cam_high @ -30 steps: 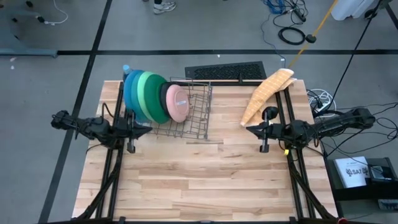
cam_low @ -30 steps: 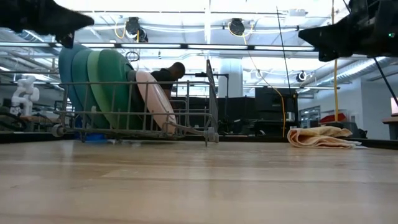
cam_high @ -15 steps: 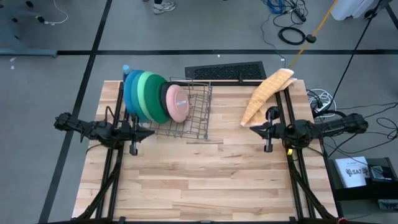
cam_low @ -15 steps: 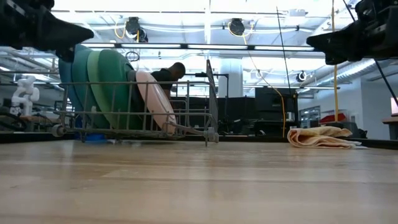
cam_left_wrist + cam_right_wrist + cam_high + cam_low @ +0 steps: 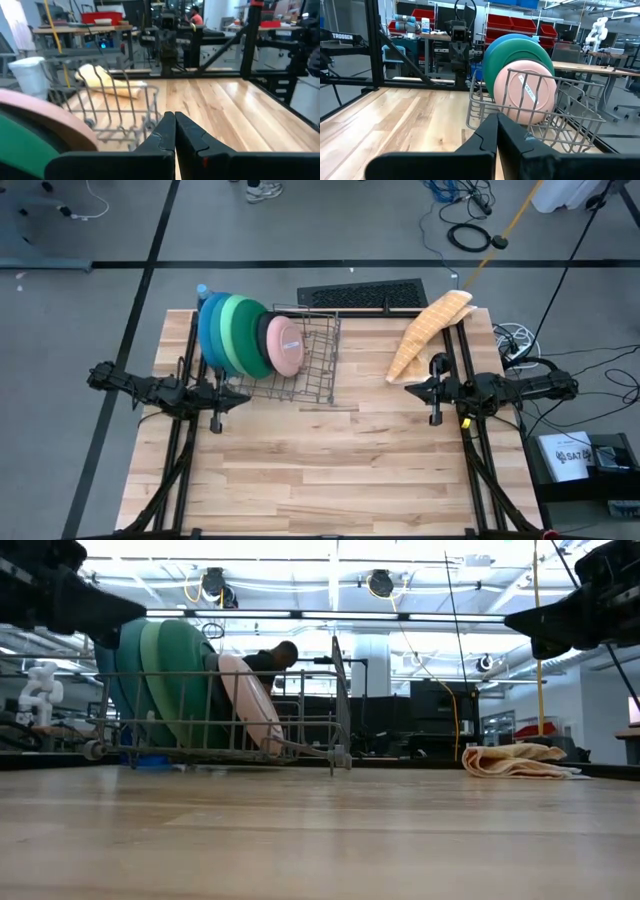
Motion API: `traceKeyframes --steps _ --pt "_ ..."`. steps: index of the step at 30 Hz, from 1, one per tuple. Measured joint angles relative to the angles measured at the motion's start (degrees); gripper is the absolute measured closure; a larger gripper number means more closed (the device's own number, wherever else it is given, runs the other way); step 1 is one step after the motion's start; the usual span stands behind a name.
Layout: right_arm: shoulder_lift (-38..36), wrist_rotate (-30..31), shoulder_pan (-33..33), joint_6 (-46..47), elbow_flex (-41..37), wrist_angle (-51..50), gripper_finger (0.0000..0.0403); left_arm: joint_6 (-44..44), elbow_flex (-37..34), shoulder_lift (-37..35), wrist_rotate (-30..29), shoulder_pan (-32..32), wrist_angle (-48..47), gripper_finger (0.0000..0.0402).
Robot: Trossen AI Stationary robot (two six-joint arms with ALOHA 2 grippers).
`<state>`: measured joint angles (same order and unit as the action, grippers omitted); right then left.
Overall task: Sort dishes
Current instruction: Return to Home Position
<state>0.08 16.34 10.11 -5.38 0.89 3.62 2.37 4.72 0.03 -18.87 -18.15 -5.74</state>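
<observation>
All 5 plates stand on edge in the wire rack. Left gripper and right gripper hang well apart, both clenched empty

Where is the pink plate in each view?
High view: pink plate stands in the grey wire rack, rightmost of the plates, left of centre toward the back of the table.
Low view: left of centre, leaning, last plate in the row.
Left wrist view: only a rim arc, close by, beside a green plate.
Right wrist view: face-on behind the rack wires.
Shared landmark: the grey wire rack, in all four.
</observation>
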Motion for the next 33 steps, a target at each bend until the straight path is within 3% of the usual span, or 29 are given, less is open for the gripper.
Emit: traceKeyframes --steps 4,11,16,33 --pt "0.0 0.0 0.0 0.4 0.0 0.0 0.0403 -0.5 -3.0 0.1 2.4 0.0 5.4 0.0402" --pt "0.1 -0.1 0.0 1.9 0.0 -0.2 0.0403 1.5 -3.1 0.5 2.7 0.1 5.5 0.0402" --pt "0.1 -0.1 0.0 9.5 0.0 -0.3 0.0402 1.0 -3.1 0.8 2.6 0.1 5.5 0.0402" --pt "0.1 -0.1 0.0 8.8 0.0 -0.3 0.0395 1.0 -3.1 0.9 2.6 0.1 5.4 0.0402"
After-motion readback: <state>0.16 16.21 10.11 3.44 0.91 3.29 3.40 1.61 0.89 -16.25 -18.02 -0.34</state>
